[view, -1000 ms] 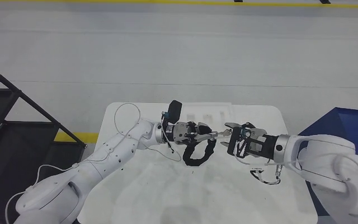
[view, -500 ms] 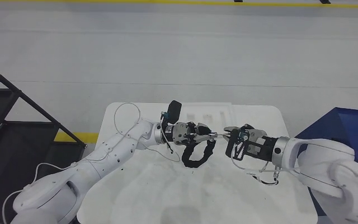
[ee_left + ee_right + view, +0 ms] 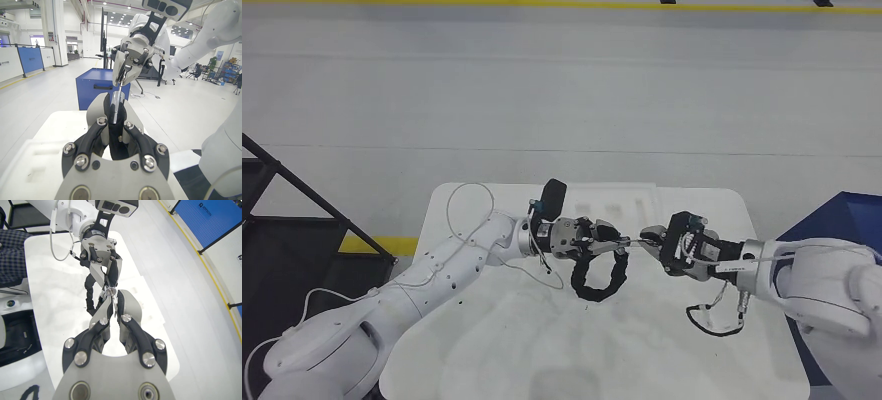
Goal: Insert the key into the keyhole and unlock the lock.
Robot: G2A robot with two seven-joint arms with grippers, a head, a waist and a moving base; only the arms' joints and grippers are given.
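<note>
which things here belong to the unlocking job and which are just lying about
For the job:
- lock with its black cable loop, held in the left gripper
- key, held in the right gripper, its tip at the lock's end

Lying about:
- white foam tray on the table
- blue cabinet beyond the table

White glossy left arm (image 3: 447, 275) and right arm (image 3: 822, 285), small dark dots on shells. Thin white cable (image 3: 50, 241) on left arm, thin black cable (image 3: 162, 66) on right. left gripper (image 3: 113, 101), right gripper (image 3: 114, 298): grey metal plates, black links (image 3: 90, 134), silver screws (image 3: 81, 161), pale fingers (image 3: 95, 109).
</note>
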